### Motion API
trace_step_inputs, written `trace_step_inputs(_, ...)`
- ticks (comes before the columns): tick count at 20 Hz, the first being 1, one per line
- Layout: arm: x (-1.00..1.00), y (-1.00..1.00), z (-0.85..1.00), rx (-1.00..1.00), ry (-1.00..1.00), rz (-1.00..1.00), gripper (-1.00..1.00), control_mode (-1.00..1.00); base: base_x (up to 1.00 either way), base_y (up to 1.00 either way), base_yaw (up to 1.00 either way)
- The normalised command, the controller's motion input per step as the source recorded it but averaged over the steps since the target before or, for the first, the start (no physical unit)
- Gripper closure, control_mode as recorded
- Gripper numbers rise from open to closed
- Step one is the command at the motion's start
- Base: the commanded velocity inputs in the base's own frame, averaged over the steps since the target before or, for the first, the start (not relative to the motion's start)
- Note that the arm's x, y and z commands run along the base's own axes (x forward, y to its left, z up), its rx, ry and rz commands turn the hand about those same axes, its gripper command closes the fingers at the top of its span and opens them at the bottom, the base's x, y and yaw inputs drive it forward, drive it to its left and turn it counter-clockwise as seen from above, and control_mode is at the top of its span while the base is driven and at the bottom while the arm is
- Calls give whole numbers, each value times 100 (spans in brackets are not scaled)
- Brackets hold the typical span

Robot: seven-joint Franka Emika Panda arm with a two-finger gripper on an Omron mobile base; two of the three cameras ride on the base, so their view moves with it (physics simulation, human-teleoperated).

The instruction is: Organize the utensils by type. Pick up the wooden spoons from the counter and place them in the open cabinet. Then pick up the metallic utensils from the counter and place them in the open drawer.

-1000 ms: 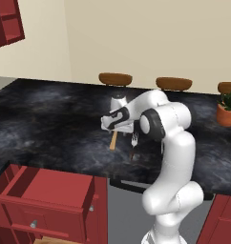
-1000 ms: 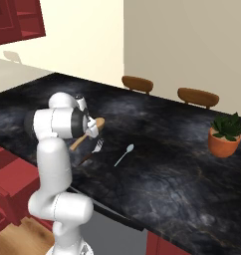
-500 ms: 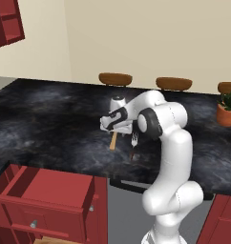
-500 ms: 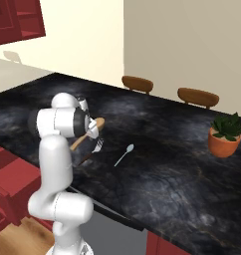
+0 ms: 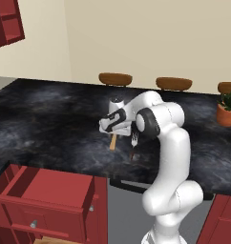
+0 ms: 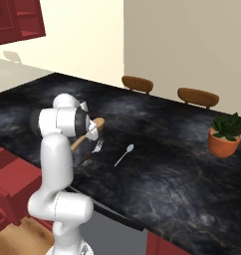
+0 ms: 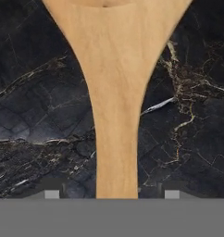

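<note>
Hand view is showing the tool (image 7: pixel 109 193) low over the counter (image 7: pixel 35 115), its two tips standing apart on either side of the spoon (image 7: pixel 115 115) handle; whether they are touching the wood I cannot tell. The wooden spoon is lying flat on the black stone, bowl pointing away from the tool. Just beside it the fork (image 6: pixel 92 150) is resting, and a little further out the teaspoon (image 6: pixel 124 155) is lying on its own. Down at the front, the drawer (image 5: pixel 55 190) is standing open with nothing visible inside. By my reading the task is only beginning: the spoon is not yet lifted toward the cabinet (image 5: pixel 5 21), and both metal pieces are waiting for the drawer.
</note>
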Motion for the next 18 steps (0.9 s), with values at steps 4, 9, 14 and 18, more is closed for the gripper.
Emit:
trace_step_inputs(4,-12,-7,3,2,6,0,100,-100,0,0,0)
trace_step_inputs(9,-33,0,75,6,-17,20,100,-100,0,0,0)
trace_step_inputs(14,-56,0,99,0,-23,45,100,-100,0,0,0)
trace_step_inputs(18,-61,-1,75,0,-26,59,100,-100,0,0,0)
